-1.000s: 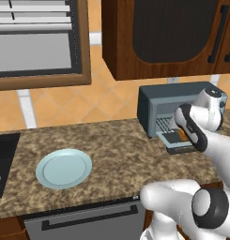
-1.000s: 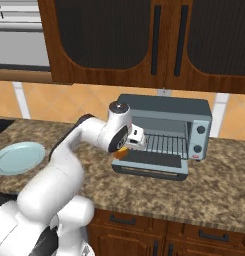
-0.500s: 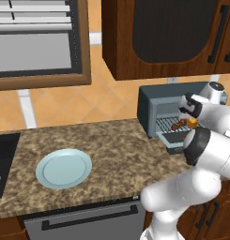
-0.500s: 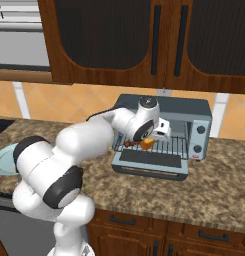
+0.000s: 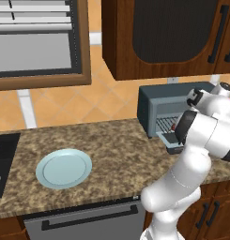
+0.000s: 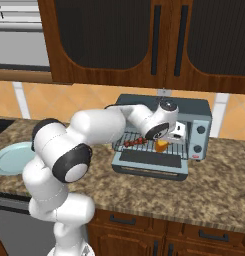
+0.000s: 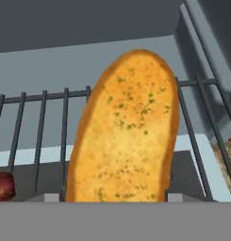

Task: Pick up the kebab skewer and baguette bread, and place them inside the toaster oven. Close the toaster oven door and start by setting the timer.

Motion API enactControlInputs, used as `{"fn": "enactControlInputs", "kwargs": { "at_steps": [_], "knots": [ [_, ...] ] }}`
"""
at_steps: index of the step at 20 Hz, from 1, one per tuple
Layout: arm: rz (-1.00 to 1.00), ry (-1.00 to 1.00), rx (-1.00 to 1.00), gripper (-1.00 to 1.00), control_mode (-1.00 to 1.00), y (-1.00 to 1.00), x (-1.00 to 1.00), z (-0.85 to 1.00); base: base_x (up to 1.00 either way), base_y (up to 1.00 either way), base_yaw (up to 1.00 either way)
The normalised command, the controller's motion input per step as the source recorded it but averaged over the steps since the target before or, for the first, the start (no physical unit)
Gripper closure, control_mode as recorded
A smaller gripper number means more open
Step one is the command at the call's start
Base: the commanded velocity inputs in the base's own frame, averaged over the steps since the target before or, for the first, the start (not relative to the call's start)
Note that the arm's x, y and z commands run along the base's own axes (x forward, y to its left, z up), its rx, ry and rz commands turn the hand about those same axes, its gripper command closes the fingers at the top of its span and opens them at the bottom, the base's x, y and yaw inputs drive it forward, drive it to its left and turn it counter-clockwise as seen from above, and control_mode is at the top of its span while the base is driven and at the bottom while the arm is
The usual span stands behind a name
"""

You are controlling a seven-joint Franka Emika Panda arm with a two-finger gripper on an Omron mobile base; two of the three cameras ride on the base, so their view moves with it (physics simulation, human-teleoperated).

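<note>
Baguette bread (image 7: 124,134): we hold it end-on between the fingers of the gripper (image 6: 165,144), now over the wire rack (image 7: 41,101); a second ago it was outside.
Kebab skewer (image 6: 134,142): lies on the rack's left part.
Toaster oven (image 6: 201,111): door (image 6: 149,161) down, open.
Plate (image 5: 64,168): bare.
Meaning: we judge release comes next, then door and timer.

1 skewer (image 6: 134,142), 1 baguette (image 7: 126,132), 1 plate (image 5: 64,168)

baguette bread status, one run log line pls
golden oval baguette bread held in tool | above wire rack | blue-grey toaster oven door open
</note>
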Motion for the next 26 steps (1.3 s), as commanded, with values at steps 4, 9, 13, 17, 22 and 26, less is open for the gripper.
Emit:
{"fn": "enactControlInputs", "kwargs": {
  "at_steps": [4, 9, 13, 17, 22, 26],
  "knots": [
    [0.00, -0.06, -0.03, 1.00, -1.00, -0.02, 0.11, -0.34, 0.00, 0.00, 0.00],
    [0.00, -0.04, -0.03, 1.00, -1.00, 0.00, 0.35, -0.18, 0.00, 0.00, 0.00],
    [0.00, -0.02, -0.01, 1.00, -1.00, -0.14, 0.07, -0.13, 0.00, 0.00, 0.00],
    [0.00, -0.03, -0.01, 1.00, -1.00, -0.01, -0.14, -0.29, 0.00, 0.00, 0.00],
    [0.00, -0.06, -0.02, -1.00, -1.00, 0.00, -0.27, -0.30, 0.00, 0.00, 0.00],
    [0.00, -0.07, -0.03, -1.00, -1.00, 0.00, -0.24, -0.18, 0.00, 0.00, 0.00]
  ]
}}
